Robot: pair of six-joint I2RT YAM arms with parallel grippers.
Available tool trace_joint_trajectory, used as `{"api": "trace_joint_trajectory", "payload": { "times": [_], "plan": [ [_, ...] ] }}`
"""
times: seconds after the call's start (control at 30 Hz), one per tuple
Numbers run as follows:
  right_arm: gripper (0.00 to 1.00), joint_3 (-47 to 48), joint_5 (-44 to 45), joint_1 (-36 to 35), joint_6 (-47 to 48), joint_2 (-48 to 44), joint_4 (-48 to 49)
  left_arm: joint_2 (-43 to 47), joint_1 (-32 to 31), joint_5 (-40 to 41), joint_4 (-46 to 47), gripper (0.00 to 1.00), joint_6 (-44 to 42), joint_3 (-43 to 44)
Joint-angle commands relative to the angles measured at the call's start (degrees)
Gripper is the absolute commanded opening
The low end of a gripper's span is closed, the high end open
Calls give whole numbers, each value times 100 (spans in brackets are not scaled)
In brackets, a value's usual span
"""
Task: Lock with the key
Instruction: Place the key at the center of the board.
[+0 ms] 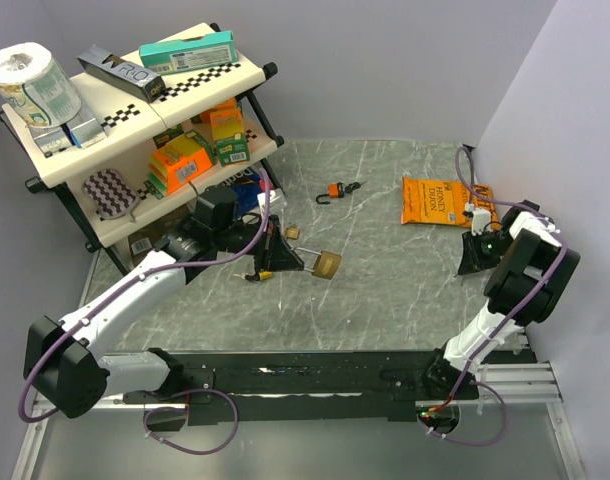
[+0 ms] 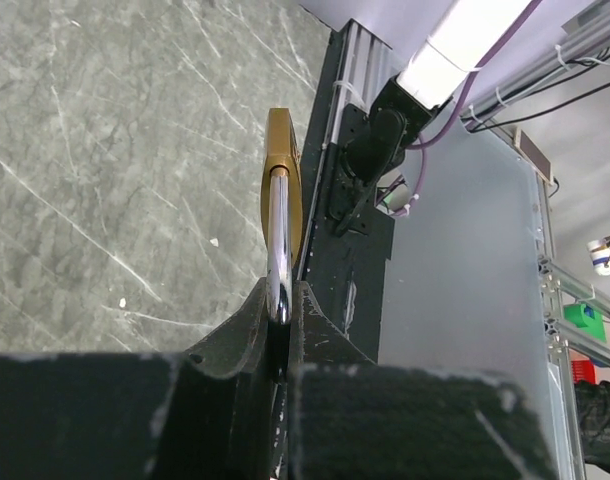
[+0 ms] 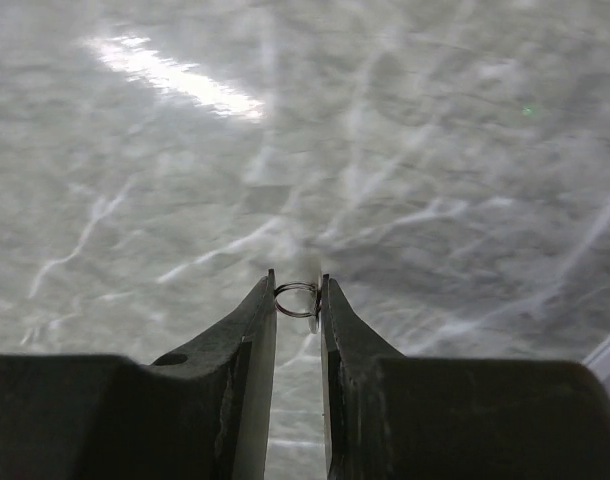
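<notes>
My left arm (image 1: 135,290) runs from its base at the lower left of the top view diagonally up toward the middle. The white forearm is stretched low, and the wrist is turned so my left gripper (image 1: 297,262) points right. In the left wrist view its fingers (image 2: 235,340) rise from the bottom edge, pressed almost together in a tight pinch. My right arm (image 1: 485,320) stands folded at the right edge, elbow high and forearm dropping. My right gripper (image 1: 469,266) points downward. In the right wrist view its fingertips (image 3: 260,310) stand parallel with a narrow slit between them.
</notes>
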State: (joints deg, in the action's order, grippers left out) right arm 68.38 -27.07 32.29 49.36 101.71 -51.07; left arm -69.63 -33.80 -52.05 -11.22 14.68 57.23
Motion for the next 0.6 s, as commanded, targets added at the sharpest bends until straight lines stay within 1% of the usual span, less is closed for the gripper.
{"api": "trace_joint_trajectory", "payload": {
  "times": [0.0,0.13,0.3,0.4,0.43,0.5,0.57],
  "plan": [
    [0,421,203,23,-312,321,606,-16,-56,19,551,1,-26,8],
    [0,816,44,-47,-585,692,659,-86,-83,2,534,1,-44,-2],
    [4,888,17,-302,-735,833,774,-86,-92,37,577,1,-61,-63],
    [11,844,114,-443,-796,815,905,-130,-92,37,656,1,26,-107],
    [15,818,166,-478,-814,798,993,-130,-92,29,683,1,96,-133],
    [18,809,219,-505,-849,771,1037,-130,-100,2,761,1,140,-177],
    [25,817,228,-522,-867,736,1073,-121,-109,2,788,1,167,-212]
  ]
}}
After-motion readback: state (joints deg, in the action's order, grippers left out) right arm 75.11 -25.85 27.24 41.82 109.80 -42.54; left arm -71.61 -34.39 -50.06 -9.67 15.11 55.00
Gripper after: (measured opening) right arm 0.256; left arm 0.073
